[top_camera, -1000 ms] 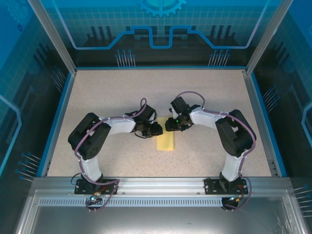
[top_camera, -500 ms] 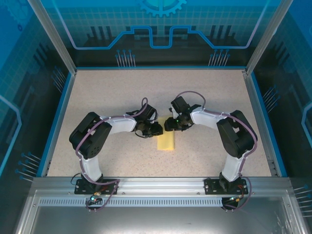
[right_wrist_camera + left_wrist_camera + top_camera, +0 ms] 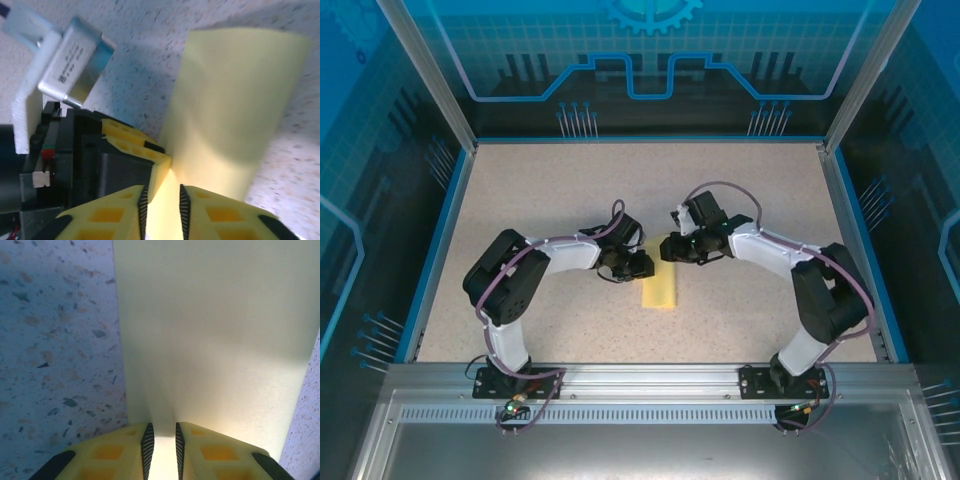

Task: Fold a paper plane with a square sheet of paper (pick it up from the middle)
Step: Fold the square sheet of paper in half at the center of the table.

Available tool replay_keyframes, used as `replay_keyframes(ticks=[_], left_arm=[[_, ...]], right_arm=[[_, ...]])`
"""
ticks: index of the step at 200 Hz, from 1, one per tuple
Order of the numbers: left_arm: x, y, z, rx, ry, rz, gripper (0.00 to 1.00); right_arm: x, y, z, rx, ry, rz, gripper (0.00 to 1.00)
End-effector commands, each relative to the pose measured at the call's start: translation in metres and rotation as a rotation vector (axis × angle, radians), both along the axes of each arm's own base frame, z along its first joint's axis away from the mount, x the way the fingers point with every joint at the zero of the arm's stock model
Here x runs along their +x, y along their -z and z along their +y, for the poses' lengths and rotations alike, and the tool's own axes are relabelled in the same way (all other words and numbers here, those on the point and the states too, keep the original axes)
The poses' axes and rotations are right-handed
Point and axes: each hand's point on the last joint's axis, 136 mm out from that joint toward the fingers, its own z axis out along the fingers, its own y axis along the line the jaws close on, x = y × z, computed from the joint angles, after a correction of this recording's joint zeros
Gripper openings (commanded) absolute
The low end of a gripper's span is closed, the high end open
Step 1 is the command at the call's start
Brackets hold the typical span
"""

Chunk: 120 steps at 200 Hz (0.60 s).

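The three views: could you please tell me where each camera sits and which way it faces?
Top external: above and behind the bases, looking down on the table; both arms, left gripper and right gripper show.
Left wrist: on that wrist, looking along its fingers onto the yellow paper.
Right wrist: on that wrist, facing its own fingers, the paper and the left gripper.
Shared: both wrist views show jaws part open over the paper.
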Motion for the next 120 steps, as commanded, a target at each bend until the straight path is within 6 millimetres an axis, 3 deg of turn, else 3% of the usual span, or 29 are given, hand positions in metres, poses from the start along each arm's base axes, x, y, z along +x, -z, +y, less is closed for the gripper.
replay_keyframes(ticks=[1,45,120], left_arm=[[-0.014,0.030,0.019,0.127,0.008,0.057,0.24],[-0.016,0.033,0.021,0.135,0.007,0.062,0.24],[-0.015,0.037,0.024,0.161,0.009,0.067,0.23]], right_arm=[[-0.009,0.019,0.014,0.064,-0.008,0.088,0.21],[-0.009,0.046,0.003,-0.017,0.007,0.115,0.18],[-0.008,0.069,-0.011,-0.059,0.022,0.124,0.18]])
